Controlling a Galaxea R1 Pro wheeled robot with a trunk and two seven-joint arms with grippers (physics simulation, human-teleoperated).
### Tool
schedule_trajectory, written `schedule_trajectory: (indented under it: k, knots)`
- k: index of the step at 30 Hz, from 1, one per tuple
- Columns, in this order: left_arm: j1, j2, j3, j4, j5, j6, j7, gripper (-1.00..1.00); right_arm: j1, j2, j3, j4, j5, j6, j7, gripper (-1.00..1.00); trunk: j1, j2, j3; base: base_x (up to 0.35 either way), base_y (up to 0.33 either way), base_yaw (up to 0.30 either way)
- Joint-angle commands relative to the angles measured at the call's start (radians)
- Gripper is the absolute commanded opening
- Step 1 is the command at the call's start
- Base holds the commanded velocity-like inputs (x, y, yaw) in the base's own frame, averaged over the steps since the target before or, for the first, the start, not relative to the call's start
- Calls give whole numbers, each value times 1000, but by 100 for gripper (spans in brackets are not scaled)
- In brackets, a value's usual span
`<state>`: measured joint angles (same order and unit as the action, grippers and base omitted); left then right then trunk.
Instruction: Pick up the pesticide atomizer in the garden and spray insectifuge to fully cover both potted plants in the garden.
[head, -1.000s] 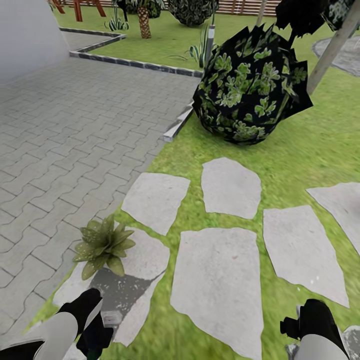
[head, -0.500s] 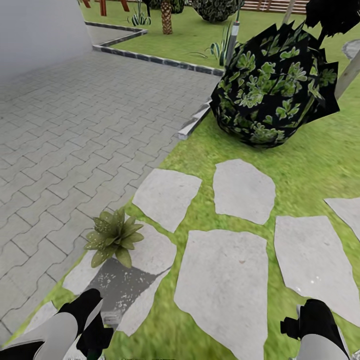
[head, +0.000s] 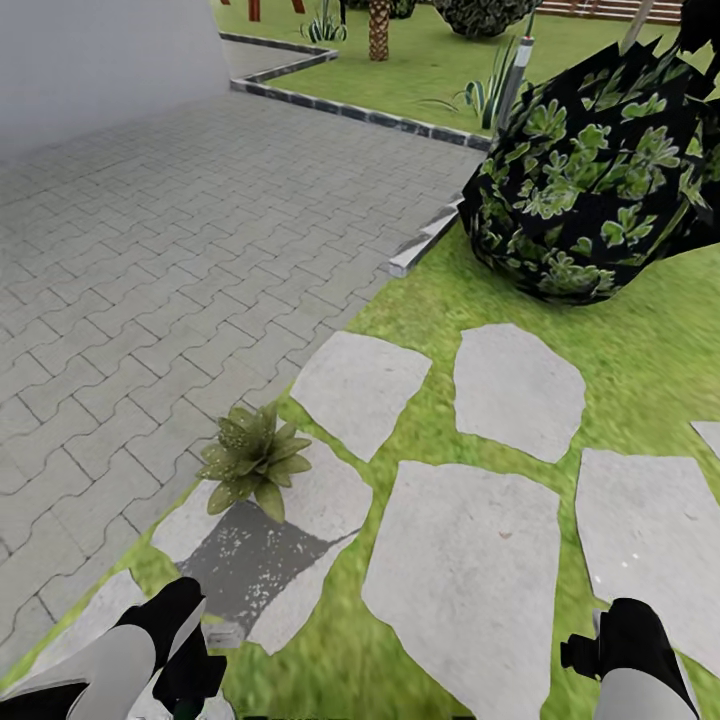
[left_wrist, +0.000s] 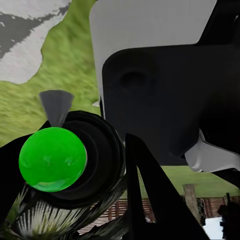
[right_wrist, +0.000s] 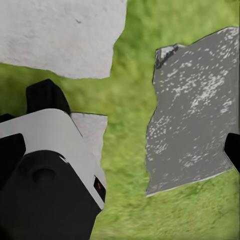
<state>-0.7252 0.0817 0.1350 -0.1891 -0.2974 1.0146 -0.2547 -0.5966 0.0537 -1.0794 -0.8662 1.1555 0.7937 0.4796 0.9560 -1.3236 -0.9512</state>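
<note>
**Plant in sight at the lawn's edge, atomizer in my left gripper**

From the head camera I look down on one plant (head: 252, 465), a low rosette of pointed olive leaves. It sits on the end of a pale stone (head: 320, 500), right where the lawn (head: 430, 300) meets the grey paving (head: 160, 260).

The paving spreads away from the plant on the far left side. More stones (head: 465, 570) lie to its right, set apart by strips of grass. Well beyond the plant, to the far right, stands a big dark round bush (head: 600, 170) on the lawn.

My left gripper (head: 190, 672) hangs low and near me, just short of the plant and a little left of it, over a shaded patch of the same stone. At the left wrist the atomizer (left_wrist: 52, 159) appears end-on: a dark round body with a bright green centre. A dark finger (left_wrist: 145, 200) lies right against it, so I read the gripper as closed around the bottle, though I cannot make out the second finger. Behind it there is grass and a strip of brown fence (left_wrist: 150, 207).

My right arm (head: 630, 655) is near me too, well to the right of the plant. Its wrist camera looks down on grass and a speckled grey stone (right_wrist: 195, 120). I cannot tell how far that hand is open or whether it holds anything.
</note>
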Motion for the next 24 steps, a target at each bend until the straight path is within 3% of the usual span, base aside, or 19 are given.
schedule_trajectory:
  k: [1,15,24]
  knots:
    - [0,0,7,-1,-11,4,-6,-100,-1,1,-4,-2,10,-1,10,100,0,0,-1,0,-154,219]
    - [0,0,8,-1,-11,4,-6,-100,-2,1,-4,-2,11,-1,10,100,0,0,-13,63,-317,219]
    - [0,0,8,-1,-11,4,-5,-100,-1,1,-4,-2,10,-1,10,100,0,0,-16,58,-306,85]
